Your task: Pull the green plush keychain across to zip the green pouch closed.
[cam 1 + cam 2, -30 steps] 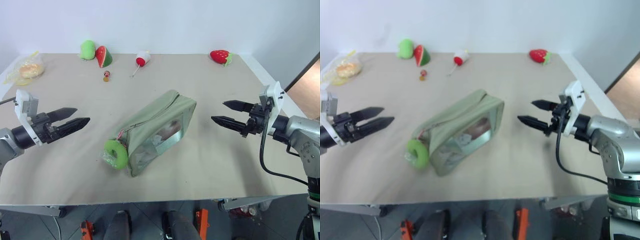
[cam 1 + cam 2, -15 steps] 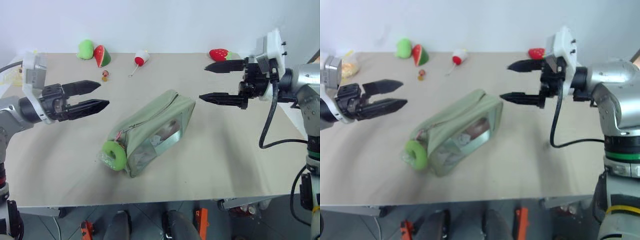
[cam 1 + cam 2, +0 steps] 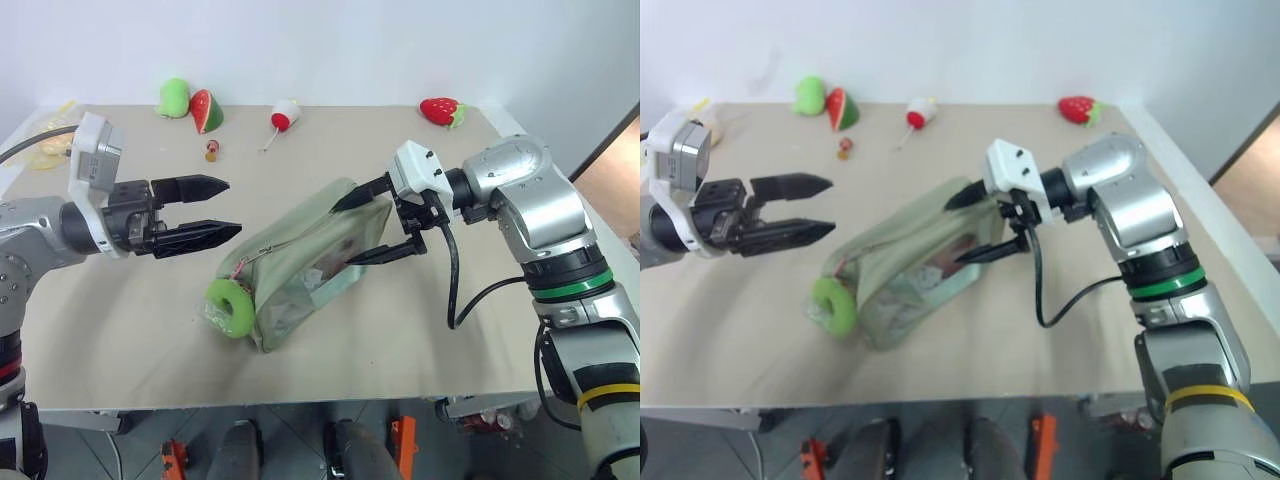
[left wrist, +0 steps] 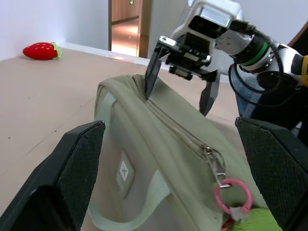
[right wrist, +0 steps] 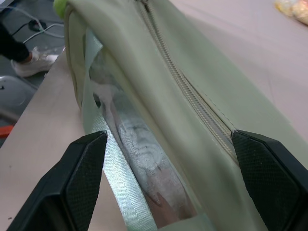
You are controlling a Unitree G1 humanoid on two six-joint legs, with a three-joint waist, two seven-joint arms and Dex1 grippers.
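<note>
The pale green pouch (image 3: 300,262) lies slantwise mid-table, its clear window facing the front edge. The lime-green plush keychain (image 3: 231,307) rests against its near left end, hung by a pink ring (image 4: 233,190) from the zip slider (image 4: 214,167). My right gripper (image 3: 343,235) stands open astride the pouch's far right end, one finger over the top seam and one by the window side. The zip line (image 5: 192,101) runs between its fingers. My left gripper (image 3: 233,207) hovers open, up and left of the keychain end, pointing right and apart from the pouch.
Along the back edge sit a green plush blob (image 3: 174,98), a watermelon slice plush (image 3: 207,111), a small red-and-white toy (image 3: 284,117) and a strawberry plush (image 3: 440,110). A tiny trinket (image 3: 212,153) lies nearby. A plastic bag (image 3: 45,150) is at the far left.
My right gripper swung left and down from above the table to straddle the pouch's right end. My left gripper rose and shifted right toward the pouch. Both stayed open; the pouch has not moved.
</note>
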